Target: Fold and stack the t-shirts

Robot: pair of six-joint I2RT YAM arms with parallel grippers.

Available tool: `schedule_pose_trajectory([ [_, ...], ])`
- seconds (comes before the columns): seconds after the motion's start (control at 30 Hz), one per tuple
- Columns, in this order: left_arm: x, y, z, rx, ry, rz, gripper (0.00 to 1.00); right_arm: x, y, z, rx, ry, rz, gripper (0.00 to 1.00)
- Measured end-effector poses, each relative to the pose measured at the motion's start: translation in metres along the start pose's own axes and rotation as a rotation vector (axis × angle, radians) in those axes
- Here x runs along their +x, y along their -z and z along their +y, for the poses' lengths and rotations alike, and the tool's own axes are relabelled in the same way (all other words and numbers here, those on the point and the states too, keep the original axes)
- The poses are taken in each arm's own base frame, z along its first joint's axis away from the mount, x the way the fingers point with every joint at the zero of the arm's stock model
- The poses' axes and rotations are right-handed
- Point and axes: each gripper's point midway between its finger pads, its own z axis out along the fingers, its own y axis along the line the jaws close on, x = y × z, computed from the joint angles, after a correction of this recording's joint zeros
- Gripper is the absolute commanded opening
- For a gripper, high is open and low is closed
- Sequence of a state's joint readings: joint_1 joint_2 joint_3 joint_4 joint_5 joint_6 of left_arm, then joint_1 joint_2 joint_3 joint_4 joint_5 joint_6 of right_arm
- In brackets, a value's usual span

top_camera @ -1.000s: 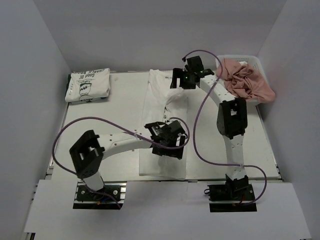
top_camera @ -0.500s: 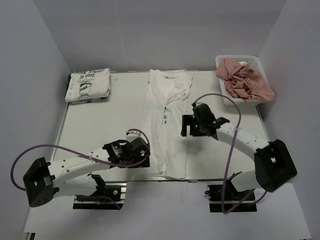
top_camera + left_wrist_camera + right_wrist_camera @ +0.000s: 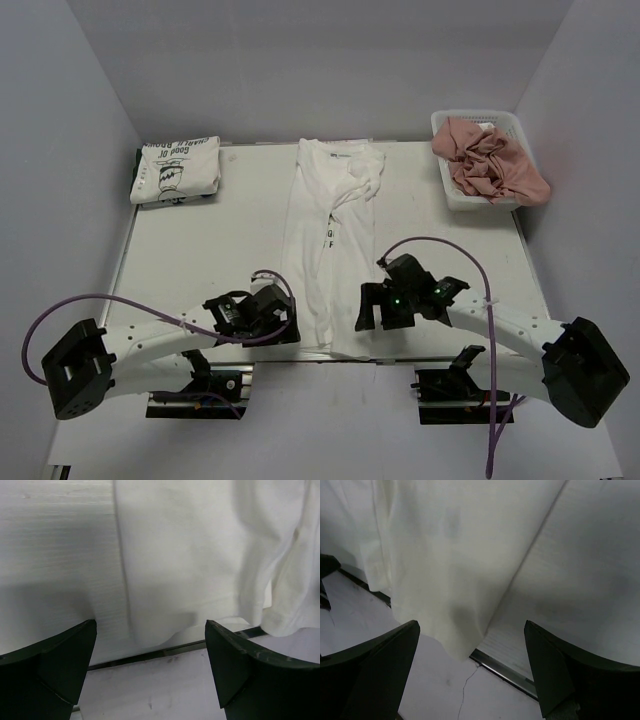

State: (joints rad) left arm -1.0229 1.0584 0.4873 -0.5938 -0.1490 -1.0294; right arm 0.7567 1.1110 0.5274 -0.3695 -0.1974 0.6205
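White t-shirt (image 3: 318,285), hem between left gripper (image 3: 150,623) and right gripper (image 3: 471,623), both agape.

The left tool (image 3: 150,626), fingers spread and empty, hovers by the t-shirt (image 3: 190,555) hem at the table (image 3: 55,540) edge.

both arms lie low along the near edge of the bench (image 3: 200,250). the left arm (image 3: 150,340) has its elbow out by the near left corner and reaches rightward, with the left gripper (image 3: 285,325) near the middle of that edge, jaws spread wide and holding nothing. the right arm (image 3: 500,325) mirrors it from the near right corner, reaching leftward. the right gripper (image 3: 368,312) likewise gapes wide and holds nothing. the two grippers face each other, apart.
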Motion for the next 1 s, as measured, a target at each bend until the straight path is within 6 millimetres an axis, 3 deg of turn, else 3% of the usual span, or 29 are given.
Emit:
schedule_pose_trajectory([
  [0.13,0.001,-0.004,-0.01,0.033,0.005,0.015,0.83,0.025,-0.003,0.005,-0.015,-0.012,0.079,0.91],
  [0.2,0.001,-0.006,-0.015,0.047,0.003,0.027,0.67,0.032,-0.003,0.008,-0.019,-0.014,0.103,0.91],
  [0.27,0.004,-0.009,-0.018,0.052,-0.003,0.047,0.59,0.038,-0.003,0.011,-0.022,-0.02,0.121,0.91],
  [0.37,0.01,-0.01,-0.021,0.066,-0.011,0.082,0.48,0.05,-0.005,0.011,-0.021,-0.033,0.151,0.82],
  [0.5,0.018,-0.011,-0.02,0.081,-0.023,0.119,0.26,0.057,-0.008,0.012,-0.012,-0.041,0.181,0.55],
  [0.53,0.02,-0.011,-0.02,0.083,-0.027,0.128,0.09,0.059,-0.01,0.011,-0.008,-0.044,0.188,0.35],
  [0.57,0.021,-0.011,-0.02,0.082,-0.025,0.136,0.01,0.061,-0.011,0.011,-0.005,-0.042,0.193,0.25],
  [0.6,0.022,-0.011,-0.021,0.084,-0.032,0.143,0.0,0.061,-0.012,0.012,-0.005,-0.046,0.197,0.07],
  [0.63,0.022,-0.011,-0.022,0.087,-0.035,0.147,0.0,0.062,-0.013,0.013,-0.007,-0.047,0.197,0.0],
  [0.8,0.029,-0.007,-0.021,0.088,-0.041,0.188,0.0,0.066,-0.012,0.022,-0.03,-0.025,0.199,0.0],
  [1.0,0.03,0.015,-0.019,0.067,-0.06,0.222,0.0,0.069,0.0,0.031,-0.042,0.024,0.171,0.0],
])
